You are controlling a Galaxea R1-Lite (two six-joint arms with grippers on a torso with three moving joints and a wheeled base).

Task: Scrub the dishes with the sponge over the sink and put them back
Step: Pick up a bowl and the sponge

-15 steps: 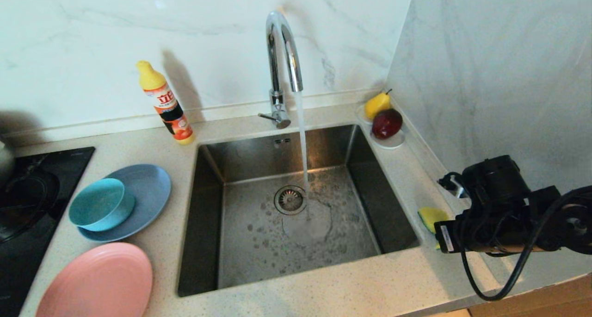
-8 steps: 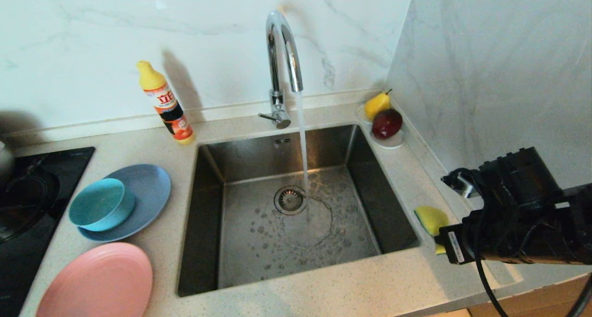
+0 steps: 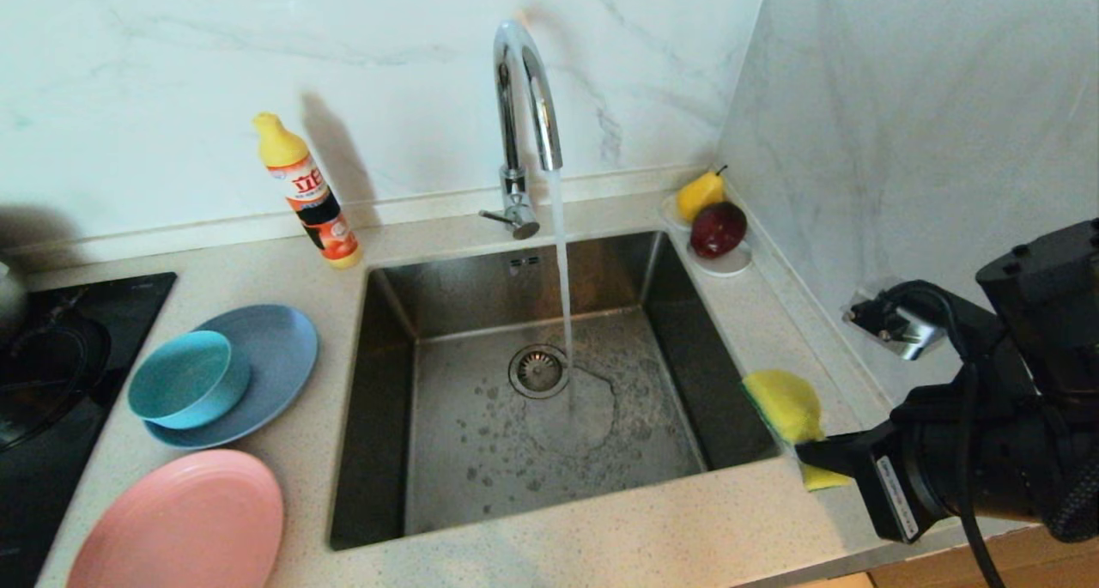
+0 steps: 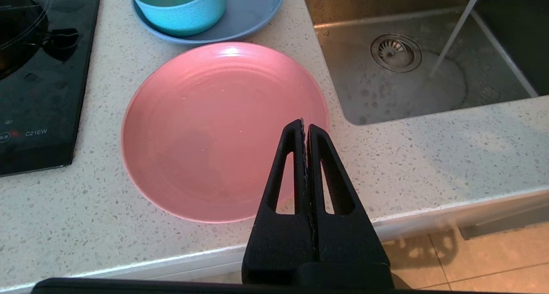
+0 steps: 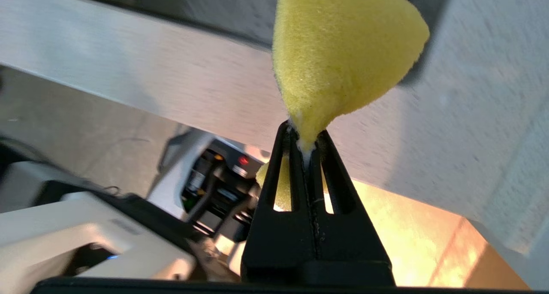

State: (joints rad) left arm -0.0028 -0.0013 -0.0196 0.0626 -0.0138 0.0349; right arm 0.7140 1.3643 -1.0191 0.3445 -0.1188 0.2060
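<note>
Head view: right gripper [image 3: 807, 455] at counter's right end, just past sink [image 3: 549, 382] corner, clenched on sponge [image 3: 783, 406]. Sponge yellow w/ dark green edge, pinched at one end so foam fans out toward the sink rim; other end sticks out under the fingers. Lifted off counter. Right wrist view: fingers [image 5: 291, 156] squeezed tight on narrow end of sponge [image 5: 343, 58], foam flaring wide beyond tips, steel sink wall behind.

Left wrist view: left gripper [image 4: 305, 126] clenched on nothing, fingers pressed together, hanging over near edge of pink plate [image 4: 214, 126], apart from it. Not seen in head view.

Dishes all on counter [image 3: 601, 536] left of sink: pink plate [image 3: 180, 524] at front edge; grey-blue plate [image 3: 275, 356] behind it; teal bowl [image 3: 185, 378] sitting tilted on grey-blue plate. Stovetop [image 3: 51, 382] further left.

Faucet [image 3: 524, 99] running, stream hitting sink floor just beside round drain [image 3: 538, 370]; wet patches spread around. Soap bottle [image 3: 307, 195] standing near back wall, left of faucet. Small white saucer [image 3: 730, 263] in far right corner w/ yellow pear [image 3: 700, 193] & red apple [image 3: 718, 227].
</note>
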